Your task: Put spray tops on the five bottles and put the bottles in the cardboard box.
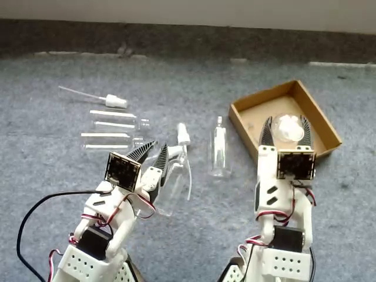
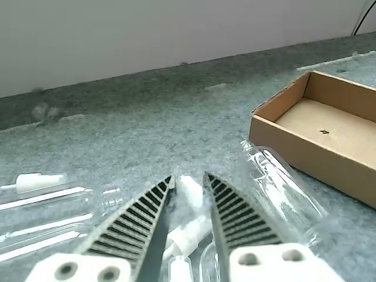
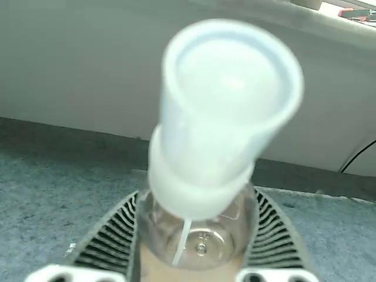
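My right gripper [image 1: 286, 122] is shut on a clear bottle with a white spray top [image 1: 288, 127], held upright over the cardboard box [image 1: 247, 106]. Its cap [image 3: 226, 100] rises between the fingers [image 3: 108, 238] in the right wrist view. My left gripper [image 1: 157, 148] hangs low and slightly open beside a lying bottle [image 1: 173, 179] that carries a spray top [image 1: 183, 136]. That white top [image 2: 191, 191] lies just past the fingertips in the left wrist view. A topless bottle [image 1: 219, 154] lies between the arms.
Two topless bottles [image 1: 117, 123] [image 1: 111, 141] lie at the left, with a loose spray top and its tube [image 1: 111, 101] behind them. The box [image 2: 329, 129] has an open bare floor. Grey carpet covers the table.
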Controlling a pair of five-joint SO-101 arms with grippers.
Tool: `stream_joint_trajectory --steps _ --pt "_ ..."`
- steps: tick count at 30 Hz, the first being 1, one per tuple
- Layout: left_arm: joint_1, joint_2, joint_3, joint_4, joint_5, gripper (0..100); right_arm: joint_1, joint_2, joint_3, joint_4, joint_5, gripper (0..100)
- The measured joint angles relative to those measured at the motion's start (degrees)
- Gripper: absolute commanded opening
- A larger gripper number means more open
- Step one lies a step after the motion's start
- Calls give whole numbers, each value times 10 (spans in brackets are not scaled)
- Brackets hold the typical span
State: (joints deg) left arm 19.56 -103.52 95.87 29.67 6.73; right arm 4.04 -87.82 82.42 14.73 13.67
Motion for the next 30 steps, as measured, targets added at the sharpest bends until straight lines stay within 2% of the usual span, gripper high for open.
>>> stream_joint_trajectory --steps 10,20,27,30 --pt "0 0 0 0 0 38 4 302 -95 -118 0 91" --pt "0 0 0 14 0 38 4 531 -166 -253 0 91" --pt "0 0 0 31 0 38 47 699 -286 -267 -112 91" --pt "0 0 0 31 0 38 70 762 -338 -267 -131 91"
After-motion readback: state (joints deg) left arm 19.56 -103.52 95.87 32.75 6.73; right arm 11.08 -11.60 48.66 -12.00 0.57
